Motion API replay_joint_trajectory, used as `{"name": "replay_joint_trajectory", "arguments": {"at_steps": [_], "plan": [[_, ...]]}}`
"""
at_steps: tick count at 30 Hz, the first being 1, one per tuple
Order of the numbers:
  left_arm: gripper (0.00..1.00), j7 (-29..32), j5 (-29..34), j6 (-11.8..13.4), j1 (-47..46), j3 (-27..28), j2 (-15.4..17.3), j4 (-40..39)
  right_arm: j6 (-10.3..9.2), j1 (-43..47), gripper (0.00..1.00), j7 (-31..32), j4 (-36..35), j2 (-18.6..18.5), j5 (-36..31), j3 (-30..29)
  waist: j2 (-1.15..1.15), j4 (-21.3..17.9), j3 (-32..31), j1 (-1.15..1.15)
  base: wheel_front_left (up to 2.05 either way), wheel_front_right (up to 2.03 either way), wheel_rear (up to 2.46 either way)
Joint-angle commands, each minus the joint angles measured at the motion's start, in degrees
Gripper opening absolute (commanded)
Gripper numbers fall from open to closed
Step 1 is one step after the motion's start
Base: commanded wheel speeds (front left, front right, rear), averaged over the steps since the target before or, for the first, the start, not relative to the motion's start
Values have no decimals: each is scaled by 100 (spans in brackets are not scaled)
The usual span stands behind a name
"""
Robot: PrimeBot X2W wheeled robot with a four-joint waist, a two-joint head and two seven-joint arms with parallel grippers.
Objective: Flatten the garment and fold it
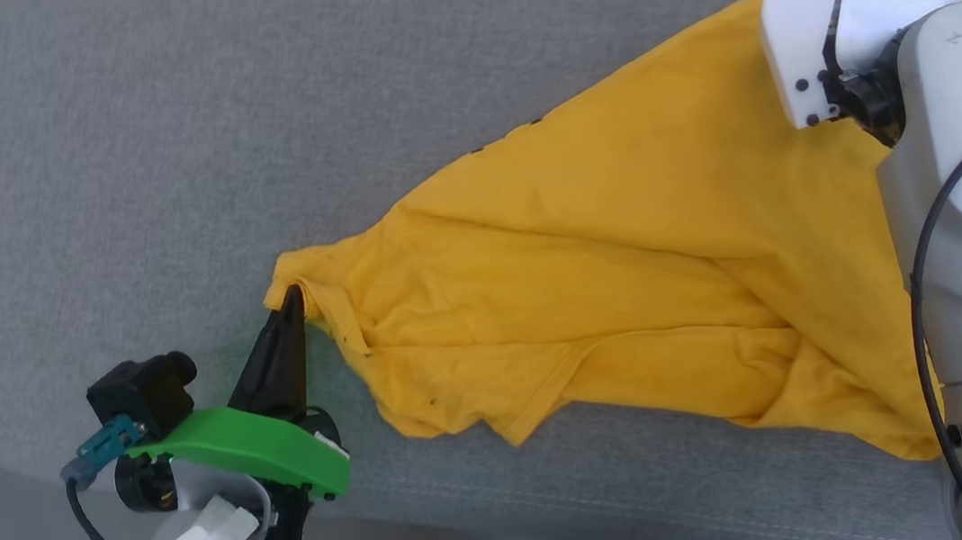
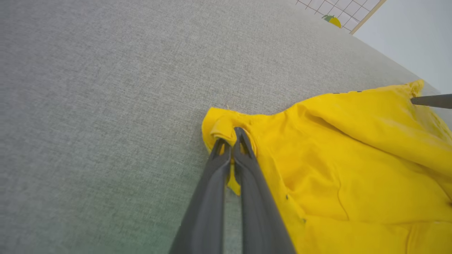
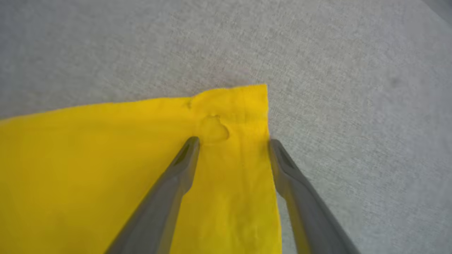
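**Work surface.** A grey woven-fabric pad with a rounded corner (image 1: pixel 161 161) carries the garment.

**Garment.** The bright yellow soft cotton T-shirt (image 1: pixel 625 263) lies on the pad with a plain yellow face up. In the head view it runs from the lower centre to the upper right, where it passes beneath the white right forearm (image 1: pixel 953 117). The cloth is not flat: long creases cross it, and a layer is folded over along the near edge. A few small dark marks show at its far edge (image 1: pixel 519 130).

**Left gripper.** The left gripper (image 1: pixel 294 296) is at the left end of the T-shirt (image 2: pixel 353 169). In the left wrist view, the left gripper (image 2: pixel 231 135) has its two long dark fingers pressed together on a bunched fold of the yellow hem, and cloth shows in the slit between them. A green plastic cover (image 1: pixel 247 446) and a black camera module (image 1: pixel 142 395) sit behind the fingers.

**Right gripper.** The right gripper (image 3: pixel 233 143) has its fingers spread wide and grips nothing. One finger (image 3: pixel 176 173) is over a corner of the T-shirt (image 3: pixel 88 169). The other is just beside the corner's straight edge, over the grey pad (image 3: pixel 353 88). A small dimple marks the cloth between the tips (image 3: pixel 212 128). Contact between the tips and the cloth cannot be determined. One dark finger (image 2: pixel 430 100) of this gripper also appears at the far corner in the left wrist view.
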Motion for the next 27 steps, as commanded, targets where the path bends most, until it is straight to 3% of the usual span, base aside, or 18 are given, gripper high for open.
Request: {"name": "replay_joint_trajectory", "arguments": {"at_steps": [1,7,8,9,10,19,27], "plan": [[0,-42,-32,-49,-129,-8,-38,18,19,-75,100,3,101,-26,-112,-28,0,296,336,0,0,0,0],[0,-59,-52,-95,-178,-35,-53,105,19,-20,100,-5,489,2,-108,-129,0,245,383,0,0,0,0],[0,-63,-53,-96,-171,-34,-44,129,19,-21,40,-5,534,11,-30,-137,0,213,351,0,0,0,0],[0,-60,-50,-94,-163,-36,-35,148,19,-33,10,-33,552,16,42,-136,0,187,315,0,0,0,0],[0,-56,-49,-88,-154,-38,-25,165,19,-50,0,-78,562,22,157,-150,0,144,246,0,0,0,0],[0,31,2,72,28,-46,101,216,19,253,0,-1059,-239,-43,1377,-147,0,-403,-807,0,0,0,0],[0,134,-24,374,456,-19,177,188,19,2648,0,-903,-2211,-301,2448,-402,0,-1002,-1734,0,0,0,0]]}}
